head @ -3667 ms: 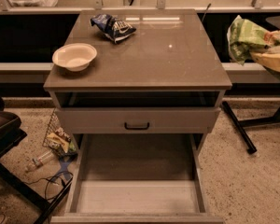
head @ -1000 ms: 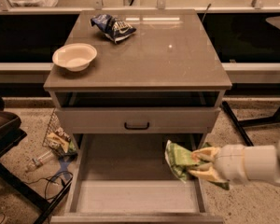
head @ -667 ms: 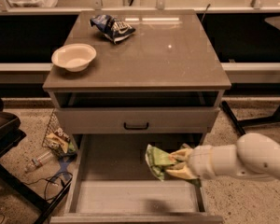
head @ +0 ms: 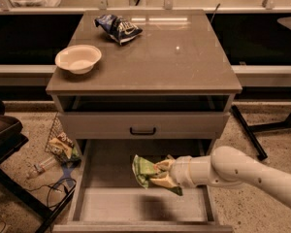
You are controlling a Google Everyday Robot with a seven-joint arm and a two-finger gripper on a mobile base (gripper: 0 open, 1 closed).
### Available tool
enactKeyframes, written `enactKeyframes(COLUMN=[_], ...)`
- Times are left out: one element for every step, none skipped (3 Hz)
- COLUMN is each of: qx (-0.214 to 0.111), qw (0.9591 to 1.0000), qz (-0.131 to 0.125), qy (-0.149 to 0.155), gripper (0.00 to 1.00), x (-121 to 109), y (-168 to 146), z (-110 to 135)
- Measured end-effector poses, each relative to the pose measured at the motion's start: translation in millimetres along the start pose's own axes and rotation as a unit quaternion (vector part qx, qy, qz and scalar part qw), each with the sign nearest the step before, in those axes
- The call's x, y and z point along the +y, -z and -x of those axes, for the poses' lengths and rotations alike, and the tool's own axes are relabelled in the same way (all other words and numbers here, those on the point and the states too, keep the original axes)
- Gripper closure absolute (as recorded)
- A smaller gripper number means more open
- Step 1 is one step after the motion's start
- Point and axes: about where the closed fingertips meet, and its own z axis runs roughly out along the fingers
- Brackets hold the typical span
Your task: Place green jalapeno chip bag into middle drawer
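The green jalapeno chip bag (head: 144,171) is crumpled and held in my gripper (head: 161,174), which is starting to open. The white arm reaches in from the right. The bag hangs over the middle of the open middle drawer (head: 106,204), a wide shallow grey box with a pale floor, pulled out below the cabinet. The bag casts a shadow on the drawer floor beneath it.
A grey drawer front with a black handle (head: 142,130) sits above the open drawer. On the cabinet top (head: 184,62) are a white bowl (head: 78,58) and a dark blue chip bag (head: 118,28). Litter and cables (head: 58,152) lie on the floor at left.
The arm came in from the right with the green bag and moved left, bringing the bag from the drawer's right side to above its middle.
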Motion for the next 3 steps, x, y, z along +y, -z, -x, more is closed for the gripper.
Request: enactKeyframes(qx=[-0.001,-0.01,0.051], qw=[1.0,0.9999,0.9986], qz=[0.0,0.003,0.011], qy=[-0.001,0.002,-0.009], gripper=[0.76,0.45,0.63], x=[-1,2,-16], y=[-7,-6,-43], z=[-1,2,-19])
